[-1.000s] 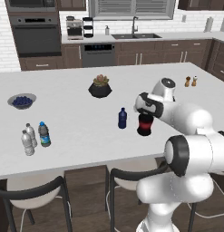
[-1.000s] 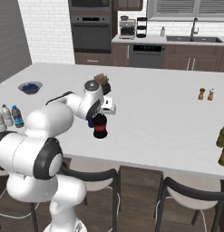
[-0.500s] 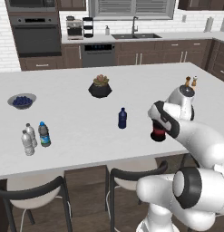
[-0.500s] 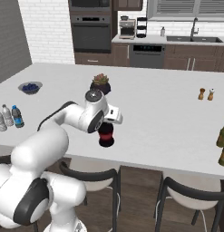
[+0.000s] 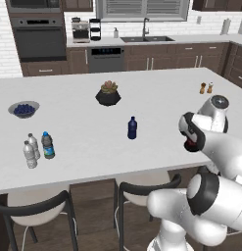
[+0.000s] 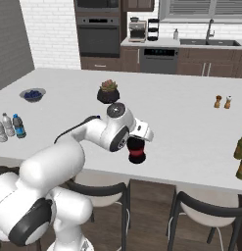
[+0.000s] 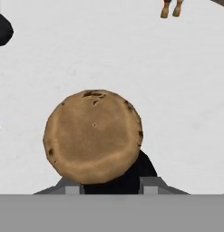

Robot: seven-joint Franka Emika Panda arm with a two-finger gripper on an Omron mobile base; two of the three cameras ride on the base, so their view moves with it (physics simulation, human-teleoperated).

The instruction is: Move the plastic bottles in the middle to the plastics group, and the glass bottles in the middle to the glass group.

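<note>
Glass bottle (image 5: 191, 143) shows at the right of the left base view as a dark and red sliver, mostly hidden behind our gripper (image 5: 193, 139); the dark blue bottle (image 5: 132, 128) stands mid-frame, the blue-labelled bottle (image 5: 47, 145) beside the plastics group (image 5: 30, 151) at lower left. In the right base view the glass bottle (image 6: 137, 150) hangs under the gripper (image 6: 137, 142) at centre. In the hand view its brown top (image 7: 93, 135) sits just ahead of the fingers (image 7: 68, 186), its black part between them, jaws clamped on it.
</note>
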